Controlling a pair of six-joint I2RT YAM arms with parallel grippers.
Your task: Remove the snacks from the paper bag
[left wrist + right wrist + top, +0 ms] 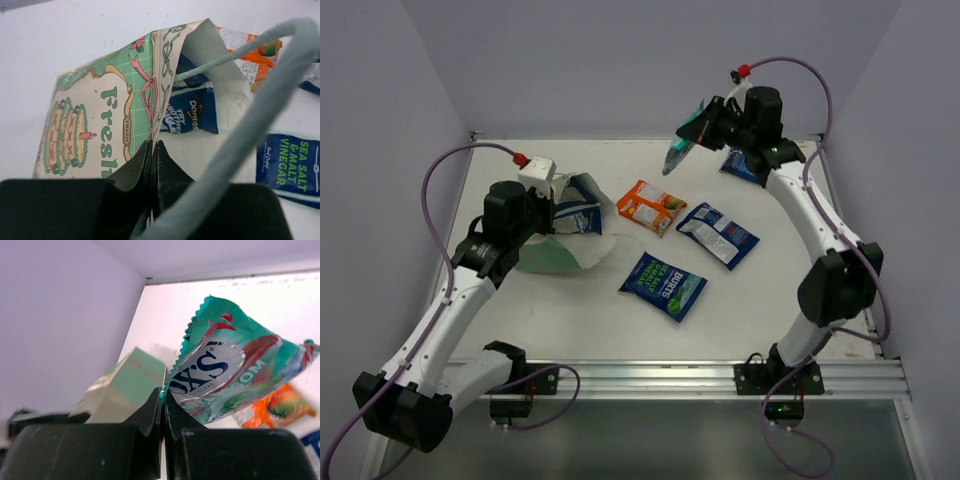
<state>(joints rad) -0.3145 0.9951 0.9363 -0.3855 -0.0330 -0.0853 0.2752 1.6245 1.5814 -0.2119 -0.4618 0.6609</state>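
Firstly, left pincer (153,150): jaws pressed flat together on the folded upper edge of the paper bag (100,125), with nothing else in its hold.
Bag writing: green letters "Fres…" cut off by the pincer's body, beside a drawn tiered cake with one candle and a pink ribbon.
Bag place and look: on its side on the table (570,320), straight ahead of the left pincer, mouth turned to that pincer's right. It is mint-green outside and cream inside. A pale handle (240,140) loops across the wrist view.
Packet in the bag mouth (192,112): dark blue and white, reading "Doritos". It sits just past the left pincer's tips, partly covered by the bag wall and crossed by the handle.
Blue-green packet (663,284): "BURTS", "SEA SALT & MALT VINEGAR". It lies flat on the table, right of the left pincer and apart from the bag.
Orange packet (652,207): print too small to read. It lies between the two pincers, near the bag mouth.
Dark blue packet (718,234): white print unreadable. It lies beside the orange packet, below the right pincer.
Right pincer (163,397): jaws closed tight on the crimped corner of the teal packet (225,375), raised above the table.
Teal packet writing: dark "X'S" on a white oval, pale letters ending "OM", and red markings on crinkled foil.
Far dark blue packet (740,165): on the table just beside the right pincer's wrist, partly hidden by the arm.
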